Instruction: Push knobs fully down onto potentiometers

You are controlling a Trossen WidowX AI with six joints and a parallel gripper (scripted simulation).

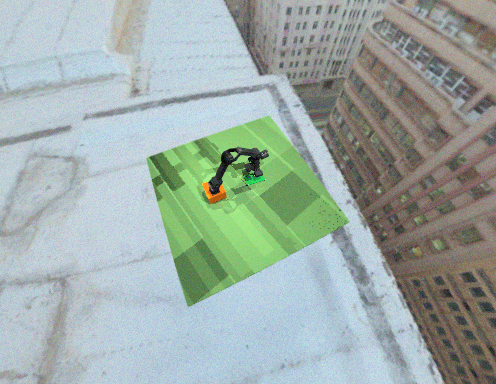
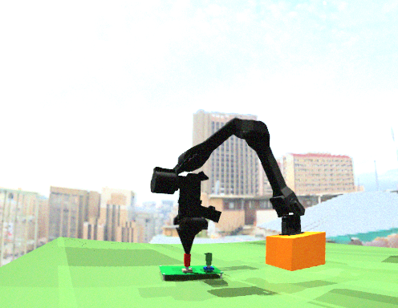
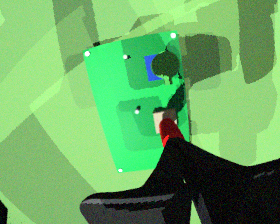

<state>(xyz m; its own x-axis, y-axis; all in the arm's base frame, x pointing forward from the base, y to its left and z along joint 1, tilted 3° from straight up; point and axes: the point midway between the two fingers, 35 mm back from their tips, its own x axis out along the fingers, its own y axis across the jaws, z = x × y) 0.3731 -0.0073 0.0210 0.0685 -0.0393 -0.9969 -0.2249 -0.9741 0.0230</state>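
The green circuit board [image 1: 258, 179] [image 2: 171, 269] [image 3: 106, 102] stands on short legs. My gripper [image 2: 187, 253] [image 3: 173, 142] is shut, pointing down, with its tips at the top of the red knob [image 2: 187, 260] [image 3: 169, 131]. The red knob is upright over the pale potentiometer [image 2: 187, 270] [image 3: 158, 122]; its lower end looks close to it, but contact cannot be told. The dark green knob [image 2: 209, 257] [image 3: 165, 64] is upright on the blue potentiometer [image 2: 209, 269] [image 3: 150, 71], with a short stretch of shaft showing between them. Nothing touches the dark green knob.
The orange base block [image 1: 214, 193] [image 2: 296, 251] carries the arm, which arches over to the board. Small white-topped posts show on the board in the wrist view. The green patterned table top [image 1: 252, 239] [image 2: 114, 288] lies under everything, with shadows across it.
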